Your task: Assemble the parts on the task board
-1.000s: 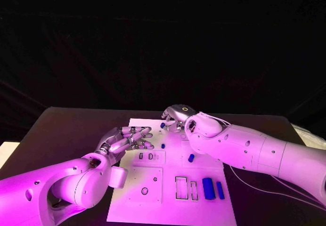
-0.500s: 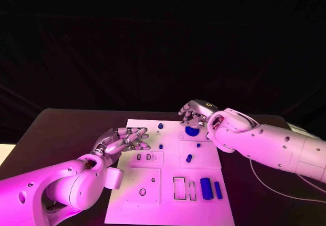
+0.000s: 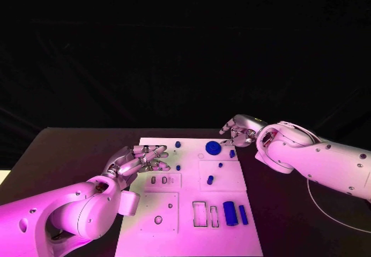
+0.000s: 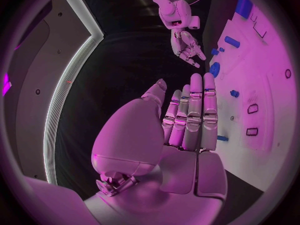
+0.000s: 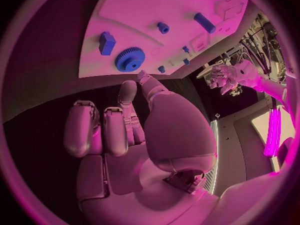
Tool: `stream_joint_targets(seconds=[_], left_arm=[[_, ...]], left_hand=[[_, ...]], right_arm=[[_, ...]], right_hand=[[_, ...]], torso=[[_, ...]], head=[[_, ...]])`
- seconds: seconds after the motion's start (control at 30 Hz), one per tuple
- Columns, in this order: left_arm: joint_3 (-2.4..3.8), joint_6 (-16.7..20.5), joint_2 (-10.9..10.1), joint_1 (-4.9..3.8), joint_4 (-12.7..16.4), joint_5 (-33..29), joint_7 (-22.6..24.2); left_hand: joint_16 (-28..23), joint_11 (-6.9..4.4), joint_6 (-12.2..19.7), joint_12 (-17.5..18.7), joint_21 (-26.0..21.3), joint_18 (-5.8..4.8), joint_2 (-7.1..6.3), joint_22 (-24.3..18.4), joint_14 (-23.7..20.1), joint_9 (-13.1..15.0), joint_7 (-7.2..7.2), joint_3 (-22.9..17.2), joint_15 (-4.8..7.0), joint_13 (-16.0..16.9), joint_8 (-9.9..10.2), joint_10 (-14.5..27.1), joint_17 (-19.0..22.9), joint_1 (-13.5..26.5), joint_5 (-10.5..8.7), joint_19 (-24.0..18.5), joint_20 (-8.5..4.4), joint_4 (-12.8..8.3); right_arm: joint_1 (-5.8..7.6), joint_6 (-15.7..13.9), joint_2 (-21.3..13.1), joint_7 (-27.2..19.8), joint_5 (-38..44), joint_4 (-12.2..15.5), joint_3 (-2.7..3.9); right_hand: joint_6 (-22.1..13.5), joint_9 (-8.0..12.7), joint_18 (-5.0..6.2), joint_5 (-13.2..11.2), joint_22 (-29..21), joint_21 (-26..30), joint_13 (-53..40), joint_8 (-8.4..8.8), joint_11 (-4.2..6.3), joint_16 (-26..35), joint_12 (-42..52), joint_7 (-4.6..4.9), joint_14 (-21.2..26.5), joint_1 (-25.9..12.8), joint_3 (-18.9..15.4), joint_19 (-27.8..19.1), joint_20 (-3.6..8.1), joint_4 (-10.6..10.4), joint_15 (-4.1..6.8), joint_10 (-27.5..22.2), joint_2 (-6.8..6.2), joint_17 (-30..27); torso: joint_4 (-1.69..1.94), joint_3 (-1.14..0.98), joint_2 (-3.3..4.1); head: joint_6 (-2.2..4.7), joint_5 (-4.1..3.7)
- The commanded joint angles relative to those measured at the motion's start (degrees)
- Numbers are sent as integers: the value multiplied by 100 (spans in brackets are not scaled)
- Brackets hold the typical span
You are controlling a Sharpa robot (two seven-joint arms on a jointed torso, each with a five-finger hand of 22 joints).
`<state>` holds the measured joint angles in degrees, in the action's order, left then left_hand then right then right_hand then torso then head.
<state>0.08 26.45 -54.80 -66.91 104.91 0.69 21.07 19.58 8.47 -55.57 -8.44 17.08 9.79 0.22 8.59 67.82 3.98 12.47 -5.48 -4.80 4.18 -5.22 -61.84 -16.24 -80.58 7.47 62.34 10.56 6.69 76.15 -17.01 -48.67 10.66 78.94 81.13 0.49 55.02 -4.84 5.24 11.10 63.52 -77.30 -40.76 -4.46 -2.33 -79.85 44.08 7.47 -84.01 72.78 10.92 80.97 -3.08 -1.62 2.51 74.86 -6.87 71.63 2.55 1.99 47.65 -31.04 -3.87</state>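
Observation:
The white task board [image 3: 189,235] lies in the middle of the table. A blue gear [image 3: 213,148] sits at its far end, with a small blue block [image 3: 232,153] beside it. My right hand [image 3: 239,130] hovers just off the board's far right corner, apart from the gear [image 5: 130,59], fingers loosely bent and holding nothing. My left hand [image 3: 143,159] hangs over the board's left edge, its fingers [image 4: 195,110] straight and empty. Small blue parts [image 3: 209,180] stand mid-board. Two long blue bars [image 3: 229,213] lie near the front right.
Empty cut-out slots [image 3: 199,213] sit beside the bars, and an oval hole [image 3: 157,219] lies near the front left. Black table [image 3: 69,155] surrounds the board on both sides.
My right hand has drawn away from the board's far end to the right, uncovering the blue gear. The left hand has barely moved. The camera has shifted a little.

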Motion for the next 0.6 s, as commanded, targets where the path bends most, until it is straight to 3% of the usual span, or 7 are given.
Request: stream_joint_targets(seconds=[0.03, 0.2, 0.3, 0.6], left_arm=[[4, -127, 10, -7, 8, -16, 34], [3, -124, 21, -6, 4, -16, 42], [3, -107, 19, -6, 1, -16, 61], [3, -87, 38, -6, -18, -17, 89]], left_hand=[[29, 12, 28, 27, 9, 42, 0, 5, -45, -5, 4, 0, 8, -6, 20, 34, -5, -71, 25, 13, 4, -45], [29, 12, 28, 27, 9, 42, 0, 5, -45, -5, 4, 0, 8, -6, 20, 34, -5, -71, 25, 13, 4, -45], [33, 11, 25, 24, 10, 43, 3, 6, -46, -3, 4, -5, 9, -6, 18, 31, -9, -73, 24, 13, 3, -49], [34, 11, 24, 24, 10, 43, 3, 6, -46, -3, 4, -5, 9, -6, 18, 31, -11, -73, 24, 14, 3, -49]], right_arm=[[-5, 378, 71, 293, 75, -54, -1], [-22, 431, 244, 311, 128, -188, -9], [-29, 432, 377, 305, 323, -344, -24], [-59, 533, 638, 238, 547, -665, -55]], right_hand=[[-140, 25, -44, 35, 50, -45, -429, 46, -28, -70, 338, 56, -331, 76, -94, -18, -81, -74, -51, -85, 22, 96], [-170, 23, -45, 54, 115, -93, -816, 42, -43, -141, 638, 66, -340, 142, -156, -18, -94, -148, -73, -91, 48, 195], [-183, 23, -47, 77, 139, -110, -987, 43, -48, -159, 777, 71, -340, 164, -179, -18, -100, -177, -78, -68, 56, 218], [-145, 7, -58, 85, 217, -162, -1594, 14, -51, -309, 1325, 71, -377, 218, -239, -9, -110, -239, -85, 95, 77, 470]], torso=[[4, 7, -2], [15, 14, 0], [4, 15, -3], [12, 22, -3]], head=[[6, -15], [-22, -3], [-41, 22], [-58, -16]])
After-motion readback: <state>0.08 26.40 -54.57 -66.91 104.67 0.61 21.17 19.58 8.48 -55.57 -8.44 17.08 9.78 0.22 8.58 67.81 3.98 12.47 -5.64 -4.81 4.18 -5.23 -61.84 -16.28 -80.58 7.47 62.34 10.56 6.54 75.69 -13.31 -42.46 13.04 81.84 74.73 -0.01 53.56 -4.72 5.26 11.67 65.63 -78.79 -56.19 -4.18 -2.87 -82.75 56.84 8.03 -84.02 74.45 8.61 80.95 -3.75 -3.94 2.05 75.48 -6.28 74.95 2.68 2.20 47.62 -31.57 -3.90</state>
